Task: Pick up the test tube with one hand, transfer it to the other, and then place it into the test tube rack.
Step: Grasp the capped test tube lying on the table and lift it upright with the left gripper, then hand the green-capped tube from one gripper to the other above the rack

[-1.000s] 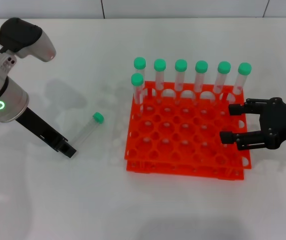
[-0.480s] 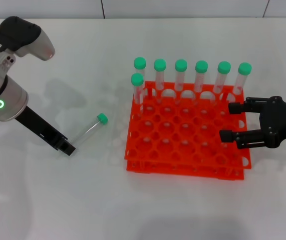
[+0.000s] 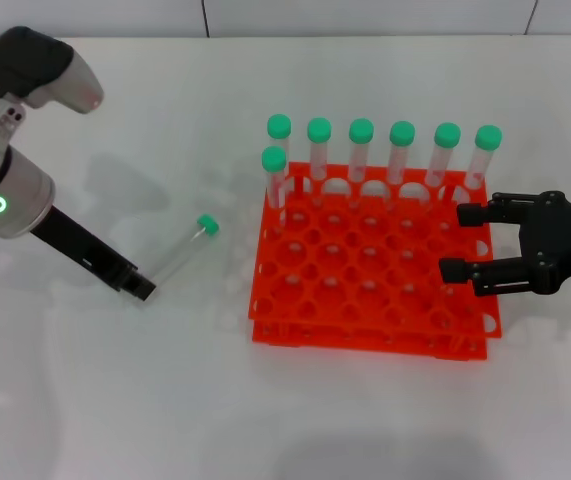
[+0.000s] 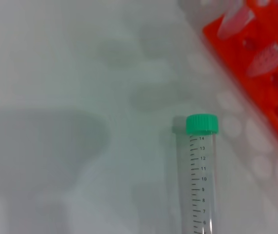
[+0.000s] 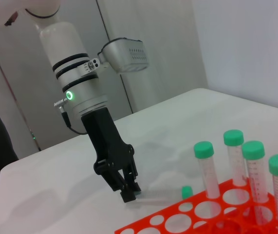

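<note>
A clear test tube (image 3: 180, 253) with a green cap (image 3: 206, 225) is held by its bottom end in my left gripper (image 3: 142, 290), low over the white table, left of the rack. The cap points toward the rack. The tube also shows in the left wrist view (image 4: 200, 185) and the right wrist view (image 5: 160, 195), where the left gripper (image 5: 128, 191) is shut on its end. The orange-red test tube rack (image 3: 365, 330) holds several green-capped tubes (image 3: 361, 150) along its far side. My right gripper (image 3: 457, 242) is open and empty, over the rack's right edge.
White table (image 3: 115, 400) all around. The rack's corner shows in the left wrist view (image 4: 270, 73). Rack tubes stand close in the right wrist view (image 5: 233, 156). A wall runs behind the table.
My left gripper has shifted slightly away from me with the tube, and the tube's cap end has swung up and toward the rack. The right gripper has stayed in place.
</note>
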Controlling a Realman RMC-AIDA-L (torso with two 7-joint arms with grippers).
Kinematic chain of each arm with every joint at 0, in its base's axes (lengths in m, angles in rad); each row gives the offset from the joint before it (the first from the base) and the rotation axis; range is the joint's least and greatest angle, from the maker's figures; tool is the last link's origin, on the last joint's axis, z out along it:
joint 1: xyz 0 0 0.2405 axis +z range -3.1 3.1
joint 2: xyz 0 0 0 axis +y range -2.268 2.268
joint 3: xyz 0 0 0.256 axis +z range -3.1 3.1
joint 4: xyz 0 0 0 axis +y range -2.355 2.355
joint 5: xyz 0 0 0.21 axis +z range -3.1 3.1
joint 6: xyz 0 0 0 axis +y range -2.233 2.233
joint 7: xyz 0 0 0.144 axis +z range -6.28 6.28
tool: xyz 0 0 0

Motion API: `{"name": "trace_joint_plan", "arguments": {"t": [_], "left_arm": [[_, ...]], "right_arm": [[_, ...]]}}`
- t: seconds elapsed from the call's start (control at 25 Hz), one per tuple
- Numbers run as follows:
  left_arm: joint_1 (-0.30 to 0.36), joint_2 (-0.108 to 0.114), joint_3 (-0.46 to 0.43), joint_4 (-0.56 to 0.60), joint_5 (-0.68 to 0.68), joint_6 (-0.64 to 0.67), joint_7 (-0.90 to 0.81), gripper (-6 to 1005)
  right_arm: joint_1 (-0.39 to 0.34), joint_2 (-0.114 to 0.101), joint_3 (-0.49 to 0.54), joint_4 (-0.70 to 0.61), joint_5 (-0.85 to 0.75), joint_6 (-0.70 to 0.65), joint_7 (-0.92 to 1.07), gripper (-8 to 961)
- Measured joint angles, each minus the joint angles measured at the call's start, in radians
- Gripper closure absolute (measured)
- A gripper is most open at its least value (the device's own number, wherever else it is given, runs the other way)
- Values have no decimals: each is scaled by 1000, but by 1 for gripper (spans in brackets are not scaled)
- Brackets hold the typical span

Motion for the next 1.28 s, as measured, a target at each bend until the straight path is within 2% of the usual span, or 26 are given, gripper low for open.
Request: {"name": "trace_joint_plan", "arguments": {"t": [0.24, 0.36, 0.72, 0.96, 1.28], "left_arm": [[72, 5, -93, 95, -91, 1, 49, 808], [139, 10, -102, 173, -215, -2, 70, 808], [232, 17, -140, 249, -492, -28, 174, 809], [243, 3, -146, 237, -682, -73, 295, 810], [225, -26, -141, 134, -935, -84, 548, 811]], "right_arm": [[0, 0, 2, 0, 1, 1, -1, 110], [1, 0, 2, 0, 4, 3, -1, 110], [1, 0, 2, 0, 12, 7, -1, 110], [0, 0, 3, 0, 15, 4, -3, 109], [0, 0, 4, -2, 17, 0, -4, 109]]}}
